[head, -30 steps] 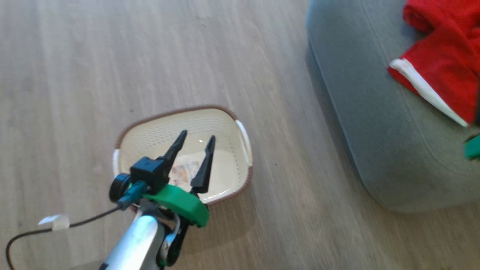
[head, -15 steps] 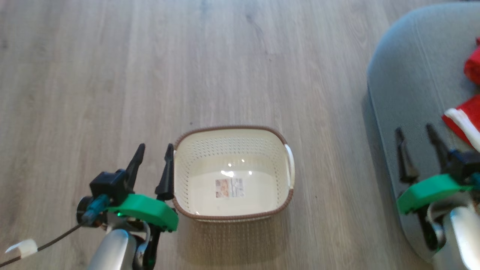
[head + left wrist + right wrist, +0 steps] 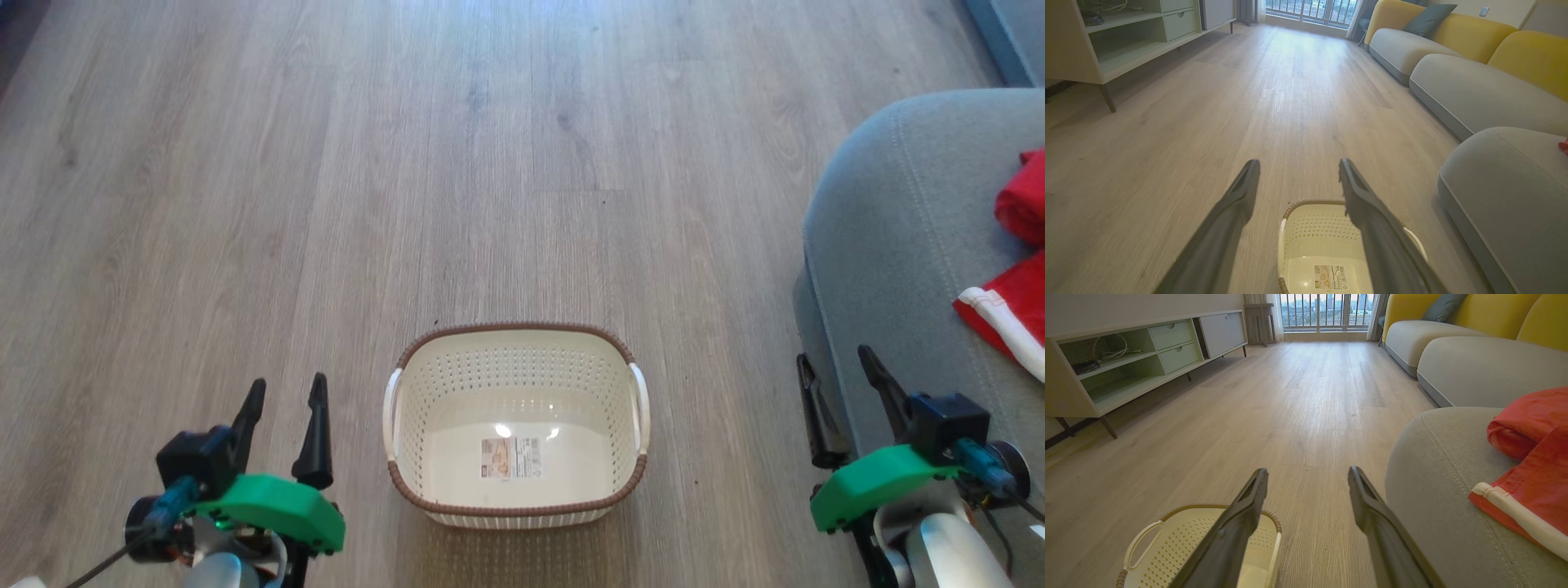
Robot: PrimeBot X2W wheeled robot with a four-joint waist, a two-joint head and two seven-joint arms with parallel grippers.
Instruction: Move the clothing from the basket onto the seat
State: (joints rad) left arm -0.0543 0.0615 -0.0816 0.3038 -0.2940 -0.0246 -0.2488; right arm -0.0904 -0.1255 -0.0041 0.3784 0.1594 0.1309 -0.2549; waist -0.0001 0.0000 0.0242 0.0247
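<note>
The cream basket (image 3: 514,506) stands on the wooden floor with only its label sticker inside; its rim also appears in the left wrist view (image 3: 1306,203) and the right wrist view (image 3: 1180,510). The red clothing (image 3: 1012,269) with white trim lies on the grey seat (image 3: 898,245) at the right, seen too from the right wrist (image 3: 1531,457) on the seat (image 3: 1437,465). My left gripper (image 3: 282,396) is open, left of the basket. My right gripper (image 3: 837,367) is open at the seat's near edge, nothing between its fingers.
A long grey and yellow sofa (image 3: 1457,45) runs along the right. A pale low cabinet on thin legs (image 3: 1126,363) stands along the left wall. Wooden floor (image 3: 408,163) stretches ahead towards a window.
The head camera has swung, so the basket now sits centred and the seat lies at the right edge. My left gripper went from above the basket to its left side. The right gripper came into view.
</note>
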